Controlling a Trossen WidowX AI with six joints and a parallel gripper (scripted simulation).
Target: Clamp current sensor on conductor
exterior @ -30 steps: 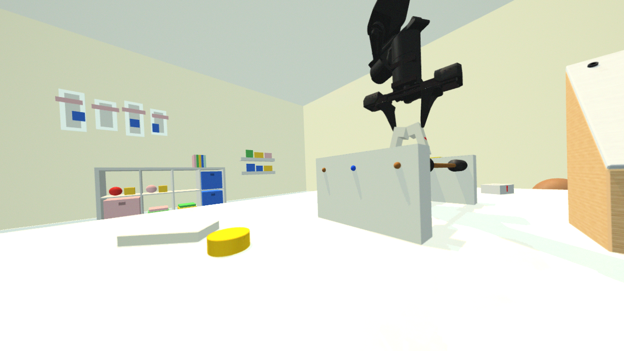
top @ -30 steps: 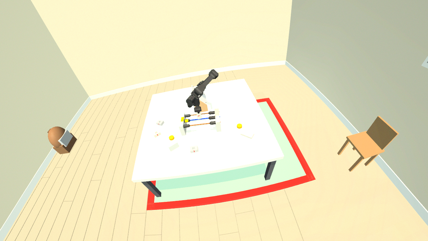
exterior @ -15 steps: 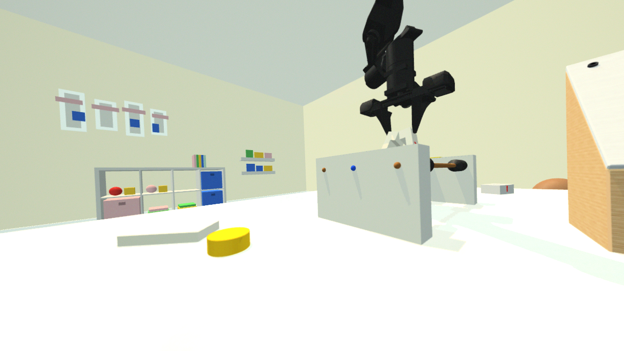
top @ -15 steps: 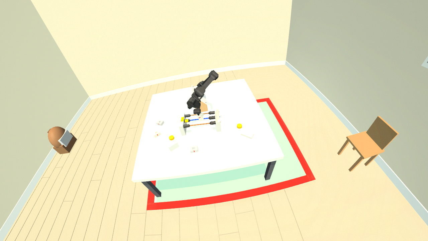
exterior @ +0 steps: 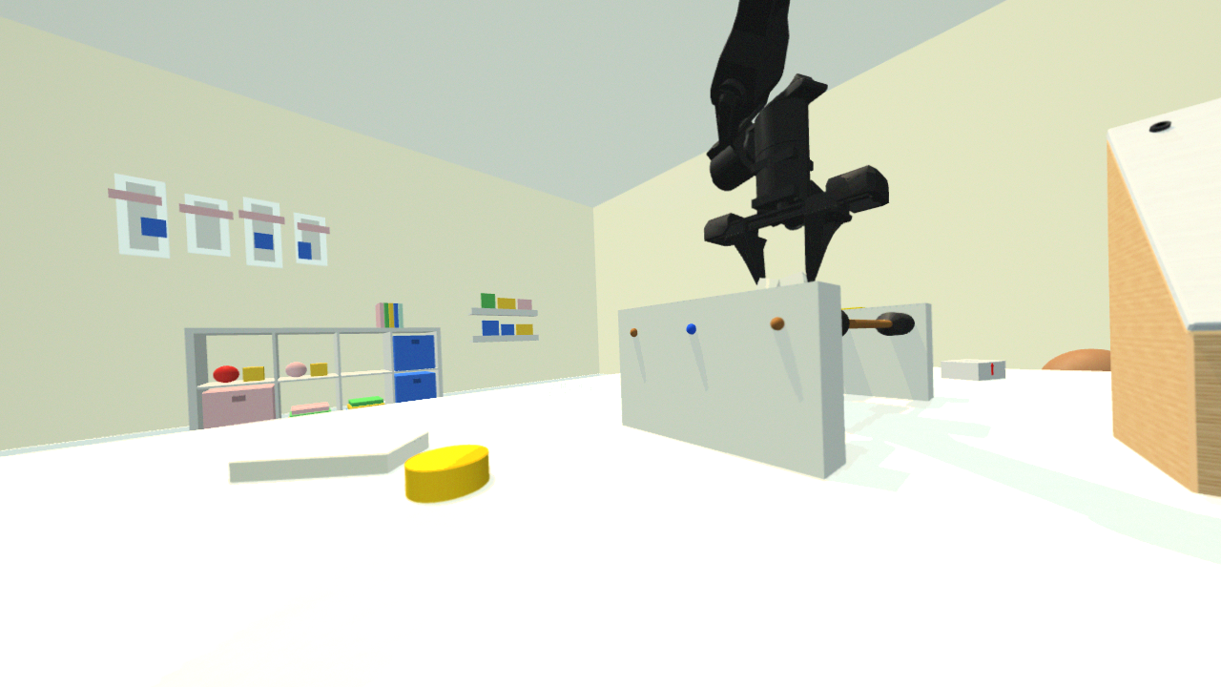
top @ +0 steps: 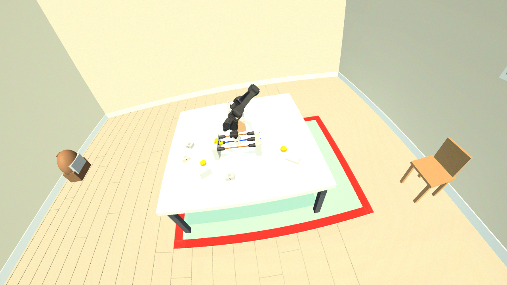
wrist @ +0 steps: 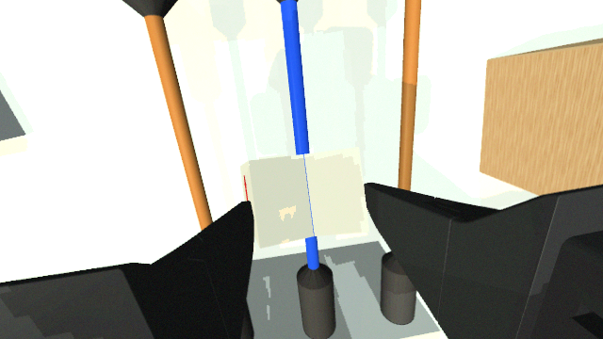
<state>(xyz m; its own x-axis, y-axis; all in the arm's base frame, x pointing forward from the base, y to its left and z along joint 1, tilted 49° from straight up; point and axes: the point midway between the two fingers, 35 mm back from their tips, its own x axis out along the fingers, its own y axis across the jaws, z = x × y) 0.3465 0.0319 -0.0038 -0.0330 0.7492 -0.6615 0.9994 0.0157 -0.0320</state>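
My gripper is shut on the pale split-core sensor, one finger on each side. The sensor sits at the blue conductor, which runs beneath and between its two halves in the wrist view. The halves are spread. A red arrow shows edge-on at the sensor's left side; its direction cannot be told. A yellow marker stands at the blue conductor's left end; its lettering is unreadable. The near support hides the sensor's lower part in the exterior view.
Orange conductors flank the blue one, between two upright supports. A wood-sided box stands close by. Yellow discs, white slabs and small white blocks lie around.
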